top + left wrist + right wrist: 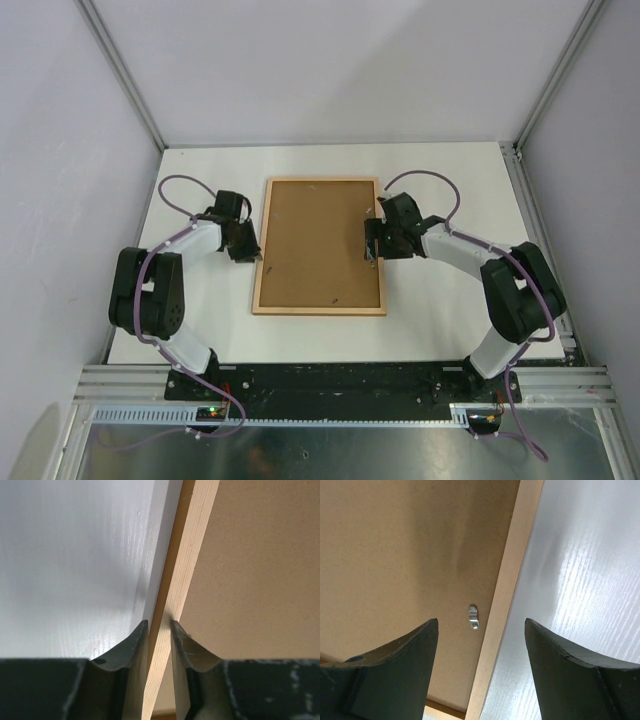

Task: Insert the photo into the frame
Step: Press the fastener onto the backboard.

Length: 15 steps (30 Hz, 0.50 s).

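The frame (318, 309) lies flat on the white table with its light wood face up, and the brown backing board (320, 243) fills it. The photo is hidden. My left gripper (250, 256) is at the frame's left rail. In the left wrist view its jaws (160, 625) are closed on that light wood rail (187, 565), one finger on the table side and one on the board side. My right gripper (372, 250) hovers over the right rail. In the right wrist view it (481, 621) is wide open and empty, straddling the rail (512, 580).
A small metal turn clip (474, 617) sits on the backing board (395, 555) beside the right rail. White table (450, 190) surrounds the frame, with white walls and metal posts at the back and sides.
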Motion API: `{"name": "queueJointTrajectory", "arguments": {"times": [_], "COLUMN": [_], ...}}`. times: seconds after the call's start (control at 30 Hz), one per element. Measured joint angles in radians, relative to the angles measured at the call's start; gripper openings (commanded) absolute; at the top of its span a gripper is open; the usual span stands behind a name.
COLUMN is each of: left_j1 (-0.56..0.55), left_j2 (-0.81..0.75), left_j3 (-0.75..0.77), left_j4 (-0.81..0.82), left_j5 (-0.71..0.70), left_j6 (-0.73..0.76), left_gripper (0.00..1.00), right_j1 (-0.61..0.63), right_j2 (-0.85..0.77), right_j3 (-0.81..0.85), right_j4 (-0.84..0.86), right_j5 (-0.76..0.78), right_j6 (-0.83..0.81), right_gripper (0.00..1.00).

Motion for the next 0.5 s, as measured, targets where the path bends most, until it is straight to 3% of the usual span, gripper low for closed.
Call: {"name": "queueJointTrajectory", "arguments": {"times": [0.5], "left_j1": [0.0], "left_j2": [0.002], "left_j3": [0.0], "left_j4": [0.001], "left_j5": [-0.002], "left_j6": [0.0], "left_gripper": [0.27], "right_j1": [0.012], "right_j2": [0.019], "right_j3": [-0.019], "right_j4": [0.005], "right_j5": [0.055], "right_j6": [-0.029], "right_gripper": [0.73]}}
